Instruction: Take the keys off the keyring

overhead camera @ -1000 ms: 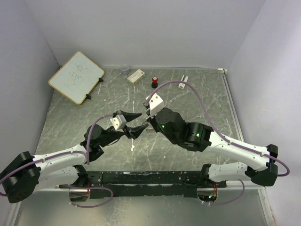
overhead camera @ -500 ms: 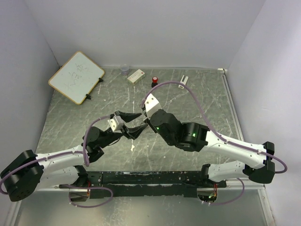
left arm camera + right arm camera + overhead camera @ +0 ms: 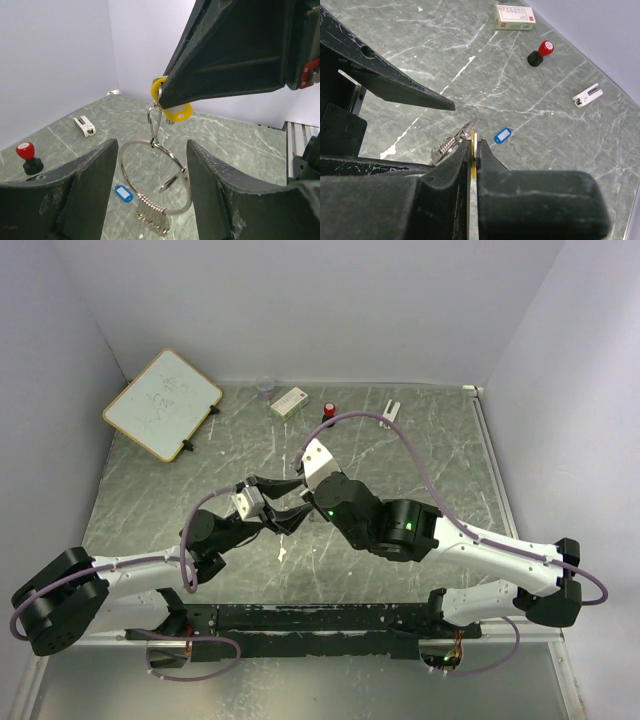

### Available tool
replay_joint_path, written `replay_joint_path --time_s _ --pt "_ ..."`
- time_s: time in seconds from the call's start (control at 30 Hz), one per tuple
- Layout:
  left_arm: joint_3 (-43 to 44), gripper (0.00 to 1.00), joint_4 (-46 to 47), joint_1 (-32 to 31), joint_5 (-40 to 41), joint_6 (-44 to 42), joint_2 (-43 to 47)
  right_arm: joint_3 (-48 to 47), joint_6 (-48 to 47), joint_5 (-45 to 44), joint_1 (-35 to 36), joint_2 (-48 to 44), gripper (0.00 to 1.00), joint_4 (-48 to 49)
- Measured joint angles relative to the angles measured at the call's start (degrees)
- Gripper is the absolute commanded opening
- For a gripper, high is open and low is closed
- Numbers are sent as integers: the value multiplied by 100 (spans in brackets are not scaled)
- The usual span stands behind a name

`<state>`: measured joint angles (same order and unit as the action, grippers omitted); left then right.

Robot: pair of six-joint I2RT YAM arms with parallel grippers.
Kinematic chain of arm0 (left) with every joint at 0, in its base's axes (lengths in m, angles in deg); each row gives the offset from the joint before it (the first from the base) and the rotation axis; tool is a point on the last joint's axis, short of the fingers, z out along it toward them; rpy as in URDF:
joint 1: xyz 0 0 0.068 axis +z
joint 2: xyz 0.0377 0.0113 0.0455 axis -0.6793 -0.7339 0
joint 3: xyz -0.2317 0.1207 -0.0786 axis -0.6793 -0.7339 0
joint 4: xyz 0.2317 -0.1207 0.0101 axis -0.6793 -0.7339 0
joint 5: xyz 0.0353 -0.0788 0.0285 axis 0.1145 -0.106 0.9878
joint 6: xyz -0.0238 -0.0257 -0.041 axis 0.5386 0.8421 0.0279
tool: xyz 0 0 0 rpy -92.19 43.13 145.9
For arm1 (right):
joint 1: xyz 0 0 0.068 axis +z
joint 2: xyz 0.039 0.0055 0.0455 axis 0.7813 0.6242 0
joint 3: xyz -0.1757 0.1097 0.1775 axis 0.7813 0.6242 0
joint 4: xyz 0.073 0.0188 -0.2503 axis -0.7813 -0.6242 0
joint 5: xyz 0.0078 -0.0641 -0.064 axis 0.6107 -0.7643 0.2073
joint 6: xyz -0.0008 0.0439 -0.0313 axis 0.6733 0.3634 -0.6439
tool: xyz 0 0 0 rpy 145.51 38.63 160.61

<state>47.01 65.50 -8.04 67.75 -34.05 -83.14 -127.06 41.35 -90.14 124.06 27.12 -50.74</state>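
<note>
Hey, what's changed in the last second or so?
The right arm slid left, bringing the right gripper, shut on the yellow tag with the keyring hanging below it, closer to the left gripper. The left gripper stayed open, a finger on either side of the ring, and barely shifted. The whiteboard and red-handled stamp did not move.

Left claw (image 3: 152, 146) spread, right claw (image 3: 474, 148) pinched

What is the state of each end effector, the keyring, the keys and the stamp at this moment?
yellow key, pinched by right end effector, off the table.
right end effector, shut on yellow key.
keyring, hanging below yellow key.
silvery keys, threaded on keyring.
blue key, off keyring, lying on table.
left end effector, open, either side of keyring.
red-handled stamp, upright.
</note>
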Motion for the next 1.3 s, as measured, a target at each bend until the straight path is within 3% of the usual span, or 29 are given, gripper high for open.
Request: replay_joint_path --time_s 0.3,0.43,1.03,1.3 --pt "-57 67 518 -55 243 50 -96 0 -2 -35 52 28 0 -2" --pt "-57 54 555 -96 295 26 -131 0 -2 -39 63 44 0 2" --pt "-50 43 763 -260 485 -90 -507 0 -13 -50 118 81 0 9" --pt "-39 42 789 -262 527 -103 -511 0 -13 -50 131 92 0 9"
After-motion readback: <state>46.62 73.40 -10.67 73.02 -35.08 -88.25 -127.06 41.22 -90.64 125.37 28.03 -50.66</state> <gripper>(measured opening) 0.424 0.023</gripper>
